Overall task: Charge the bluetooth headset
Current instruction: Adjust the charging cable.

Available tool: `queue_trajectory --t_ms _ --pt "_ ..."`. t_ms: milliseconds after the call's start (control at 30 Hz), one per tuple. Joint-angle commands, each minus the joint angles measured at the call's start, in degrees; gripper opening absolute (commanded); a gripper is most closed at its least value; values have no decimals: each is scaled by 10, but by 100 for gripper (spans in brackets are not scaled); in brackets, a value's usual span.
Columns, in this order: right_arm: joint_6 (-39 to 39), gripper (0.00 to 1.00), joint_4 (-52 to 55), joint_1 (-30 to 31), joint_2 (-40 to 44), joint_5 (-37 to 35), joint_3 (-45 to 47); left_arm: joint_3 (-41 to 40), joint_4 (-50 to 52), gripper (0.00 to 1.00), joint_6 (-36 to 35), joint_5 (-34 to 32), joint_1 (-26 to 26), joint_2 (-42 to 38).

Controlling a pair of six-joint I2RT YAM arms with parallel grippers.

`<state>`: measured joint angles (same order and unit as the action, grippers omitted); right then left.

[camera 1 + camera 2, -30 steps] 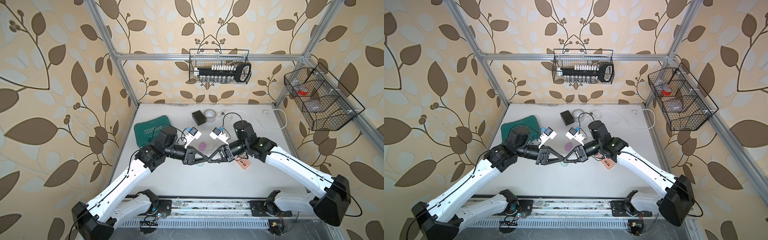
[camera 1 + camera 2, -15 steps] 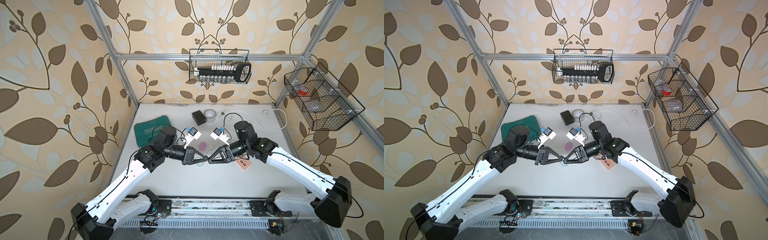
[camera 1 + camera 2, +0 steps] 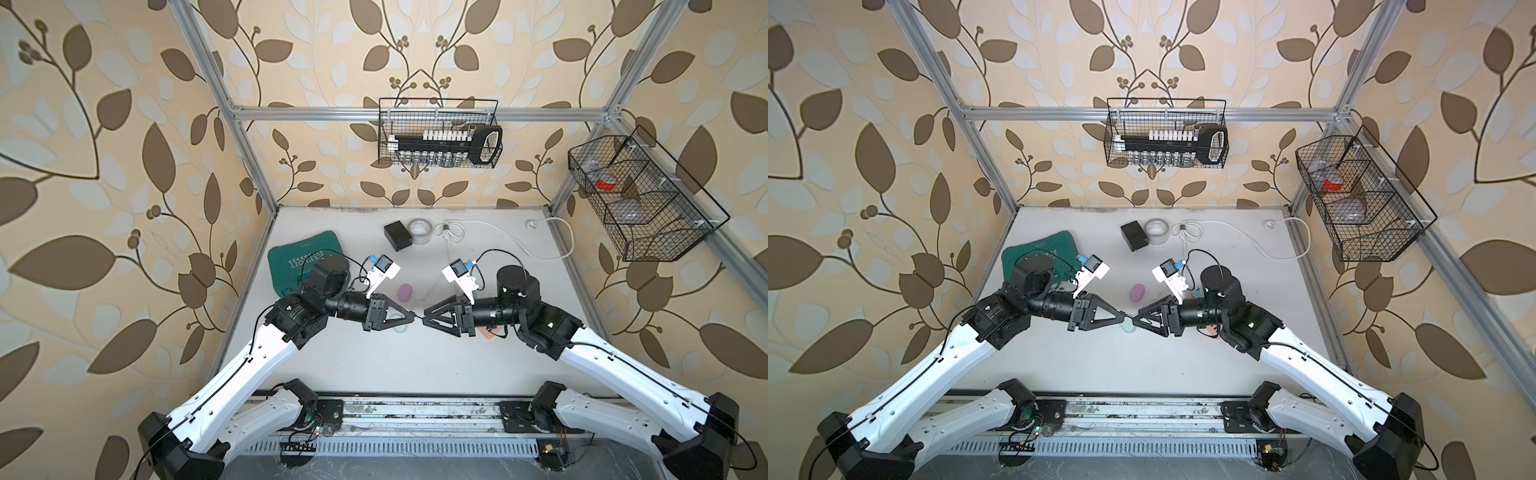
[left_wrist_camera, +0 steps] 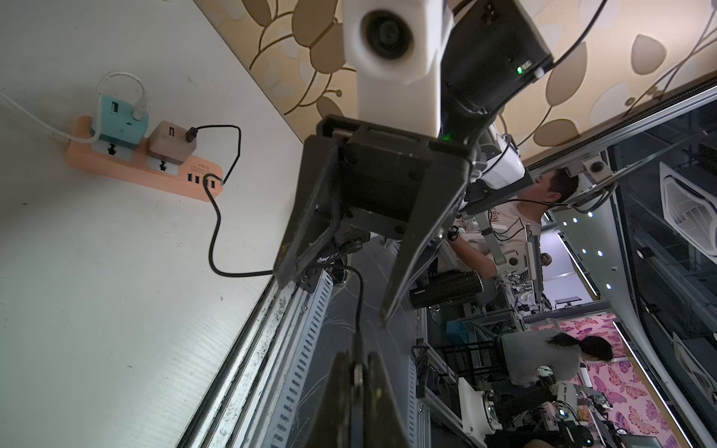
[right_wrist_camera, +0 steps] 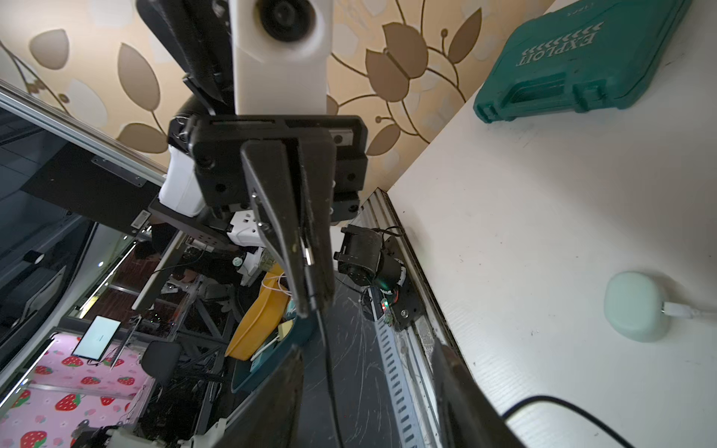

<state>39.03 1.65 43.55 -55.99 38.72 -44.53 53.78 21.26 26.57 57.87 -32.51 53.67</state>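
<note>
Top views: sockets (image 3: 444,135) in wire basket (image 3: 384,124)

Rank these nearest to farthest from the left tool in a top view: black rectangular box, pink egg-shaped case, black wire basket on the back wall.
From the left tool, shut on a black cable:
1. Pink egg-shaped case, just behind the tip.
2. Black rectangular box, farther toward the back.
3. Black wire basket, high on the back wall.

white "EXPLOIT" lettering with chevrons on green case (image 5: 582,66), small label on power strip (image 4: 128,172) unreadable
</note>
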Motion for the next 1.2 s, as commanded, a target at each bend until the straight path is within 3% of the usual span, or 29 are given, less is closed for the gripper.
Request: queue_trajectory --t_ms 0,300,567,767,1167 --pt "43 55 -119 23 7 -74 25 -2 -29 2 10 4 7 -5" --pt "60 53 -204 44 0 -112 42 -4 -27 2 12 6 6 -10" --pt "78 41 -235 48 -29 -71 29 -7 -30 2 13 4 6 -15" --pt "82 47 -241 49 -25 -54 38 -6 -27 1 13 -5 6 -19" --pt "86 42 -222 48 7 -38 59 1 -27 1 12 -8 7 -15"
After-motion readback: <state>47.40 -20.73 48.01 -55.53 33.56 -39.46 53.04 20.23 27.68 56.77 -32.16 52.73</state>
